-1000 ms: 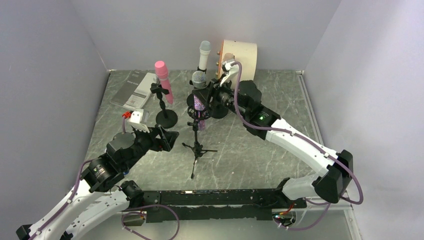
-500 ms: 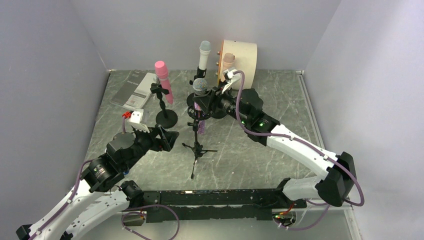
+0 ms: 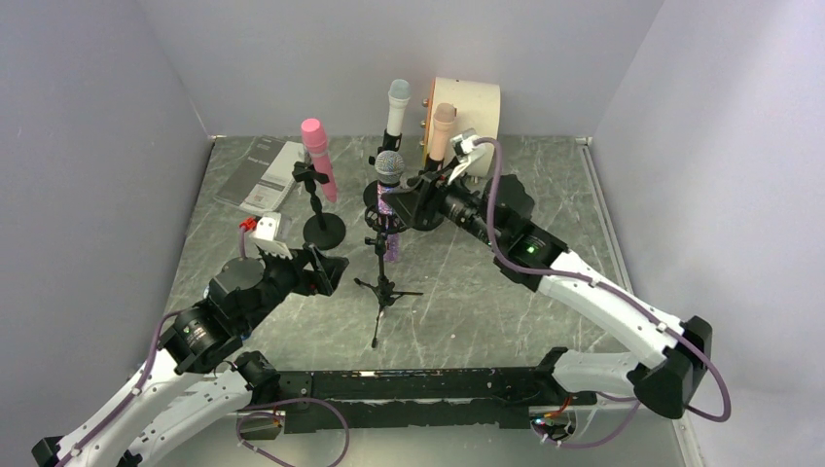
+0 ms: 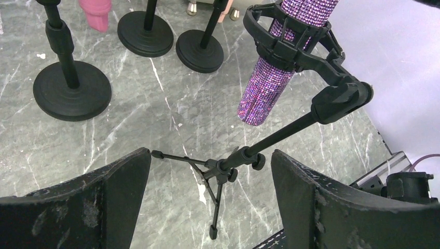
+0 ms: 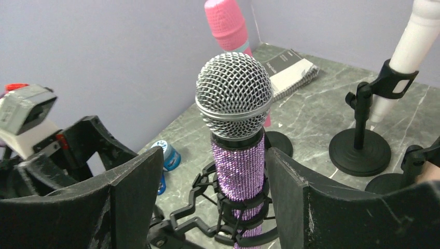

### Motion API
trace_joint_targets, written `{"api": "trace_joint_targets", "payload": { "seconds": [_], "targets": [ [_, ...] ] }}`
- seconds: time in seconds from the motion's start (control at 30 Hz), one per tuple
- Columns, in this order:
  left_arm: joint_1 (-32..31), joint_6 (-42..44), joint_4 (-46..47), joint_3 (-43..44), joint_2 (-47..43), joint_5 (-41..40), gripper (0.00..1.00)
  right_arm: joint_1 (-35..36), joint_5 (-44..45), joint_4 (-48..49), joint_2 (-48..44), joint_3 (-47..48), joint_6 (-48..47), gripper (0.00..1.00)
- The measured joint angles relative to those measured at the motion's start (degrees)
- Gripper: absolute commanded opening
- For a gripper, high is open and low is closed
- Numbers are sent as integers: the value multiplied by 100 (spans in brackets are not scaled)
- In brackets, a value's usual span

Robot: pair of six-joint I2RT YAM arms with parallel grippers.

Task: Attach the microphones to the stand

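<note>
The purple glitter microphone (image 3: 389, 195) with a silver mesh head stands in the black shock mount of a tripod stand (image 3: 384, 282) at mid-table. It also shows in the right wrist view (image 5: 236, 104) and the left wrist view (image 4: 280, 67). My right gripper (image 3: 418, 199) is open just right of it, its fingers (image 5: 290, 197) flanking the body without gripping. My left gripper (image 3: 326, 272) is open and empty, left of the tripod (image 4: 228, 168). The pink (image 3: 318, 156), white (image 3: 397, 107) and peach (image 3: 443, 126) microphones sit on round-base stands behind.
A cream round box (image 3: 472, 107) stands at the back wall behind the peach microphone. A grey booklet (image 3: 263, 175) lies at the back left. Black round stand bases (image 4: 72, 91) cluster behind the tripod. Grey walls close in the left, back and right sides.
My right gripper has opened wider and shifted slightly to the right, still beside the purple microphone, uncovering the peach microphone. The purple microphone stays in the shock mount, standing more upright. The left arm has not moved.
</note>
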Motion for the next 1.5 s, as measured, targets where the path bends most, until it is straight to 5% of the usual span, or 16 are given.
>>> {"api": "trace_joint_targets", "payload": {
  "seconds": [0.33,0.63,0.8,1.33,1.5],
  "targets": [
    [0,-111,-50,-42,20,0,87,0,7,-155,-1255,-636,-428,75],
    [0,-319,-151,-258,140,-122,88,9,-258,-79,-1834,-2793,-1139,72],
    [0,-433,-153,-258,151,-273,88,304,-431,702,-1141,-3609,-1340,71],
    [0,-492,-553,-157,-81,-723,88,1248,562,4116,1587,-3600,-1871,67],
    [0,-481,-581,-105,-96,-785,88,1322,763,5077,2162,-3600,-1902,54]
  ]
}}
